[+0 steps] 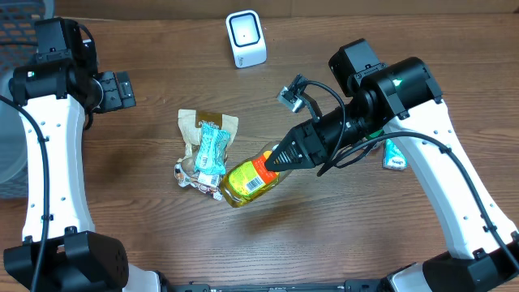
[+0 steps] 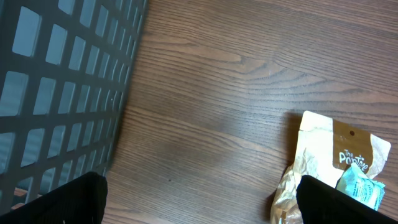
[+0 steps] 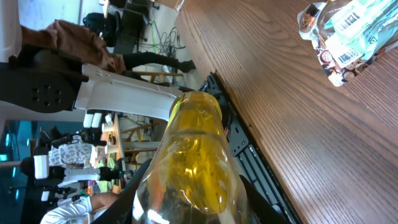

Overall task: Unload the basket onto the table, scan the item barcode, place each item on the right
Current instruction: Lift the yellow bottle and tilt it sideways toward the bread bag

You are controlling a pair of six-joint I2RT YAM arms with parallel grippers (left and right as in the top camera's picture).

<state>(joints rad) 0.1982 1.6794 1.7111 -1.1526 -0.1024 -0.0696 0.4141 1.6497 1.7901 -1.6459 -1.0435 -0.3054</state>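
**Right claw has the bottle by its cap end; left claw wide open and holding nothing**

From above, the right claw [image 1: 276, 158] is closed part-way around the cap end of a yellow bottle [image 1: 246, 180]. The bottle is held tilted above the middle of the counter [image 1: 324, 243], with its base pointing to the lower left. Its orange and yellow label faces up, but the print is too small to read. The base hangs clear of a pile of snack bags [image 1: 204, 150]. The bottle hangs well above the wood. The white scanner [image 1: 246, 39] stands at the far edge, well apart from the bottle. A small teal packet [image 1: 395, 154] lies just beside the right arm.

The right wrist camera looks along the bottle from the grip. The clear body, filled with yellow liquid, runs up from the bottom of the picture, and the snack pile sits in the top right corner. The label shows only from above.

The left claw [image 1: 122, 89] sits off at the left of the counter, near the far edge. Its own camera shows what the overhead view only hints at: the two black fingertips [image 2: 71, 202] sit in opposite bottom corners, spread as wide as they go, over bare wood. That camera also shows the side of a dark mesh basket [image 2: 62, 93] to the left, where the overhead view catches only a corner of it. At the right edge is a tan popcorn bag [image 2: 329, 152], part of the snack pile.
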